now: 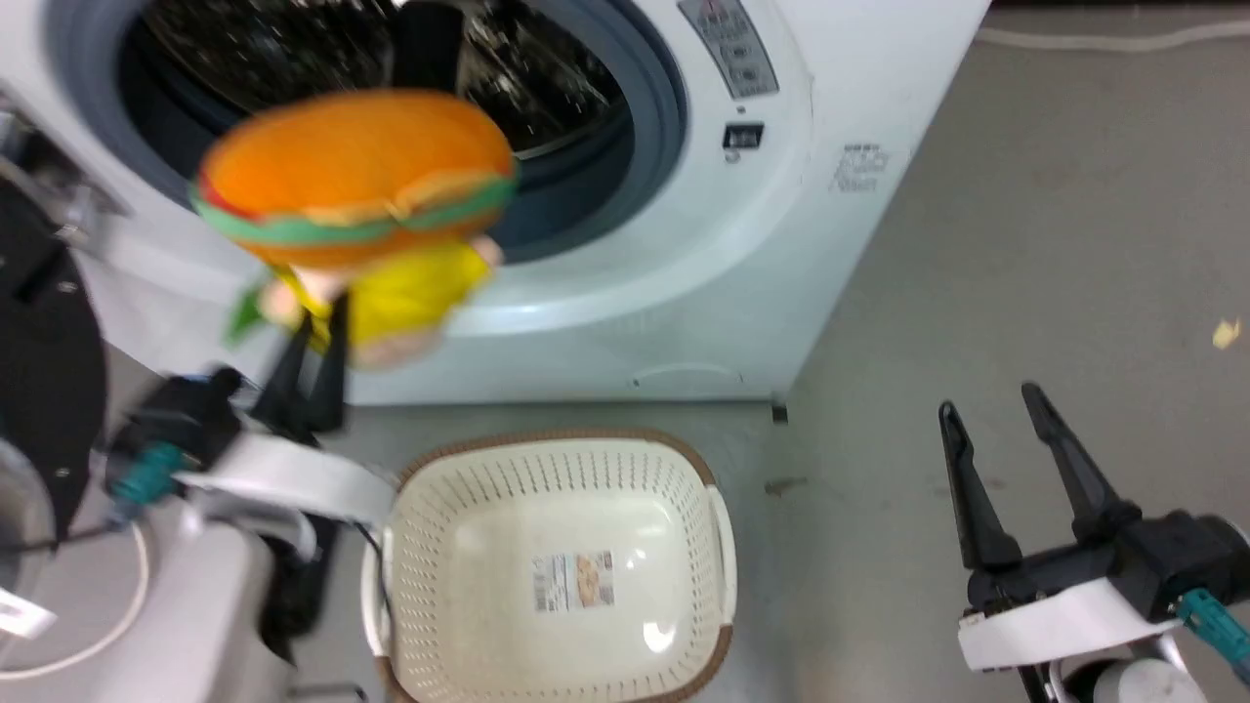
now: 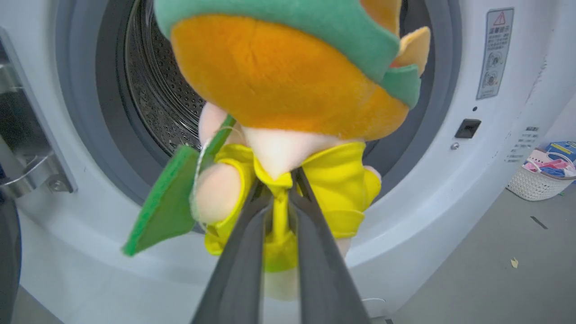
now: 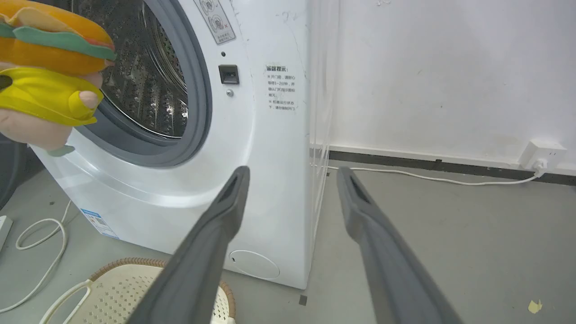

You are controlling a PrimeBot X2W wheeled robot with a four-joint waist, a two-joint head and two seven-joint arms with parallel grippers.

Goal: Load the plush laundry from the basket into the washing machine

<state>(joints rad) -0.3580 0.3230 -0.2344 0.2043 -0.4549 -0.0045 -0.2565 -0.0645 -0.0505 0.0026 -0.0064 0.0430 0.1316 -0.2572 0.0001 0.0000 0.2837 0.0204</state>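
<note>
Clamping the one hamburger plush toy [image 1: 356, 181] by its yellow body, the left gripper [image 1: 314, 327] holds it before the washing machine's [image 1: 703, 293] open port. One basket [image 1: 557, 441] below shows its label sticker [image 1: 573, 580]; the right gripper [image 1: 988, 402] gapes.

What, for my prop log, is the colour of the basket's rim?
Brown, around the cream-white basket; the head view shows it best.

Plain laundry corner: white washing machine [image 3: 274, 180], grey floor [image 3: 450, 234], bare wall [image 3: 450, 67].
</note>
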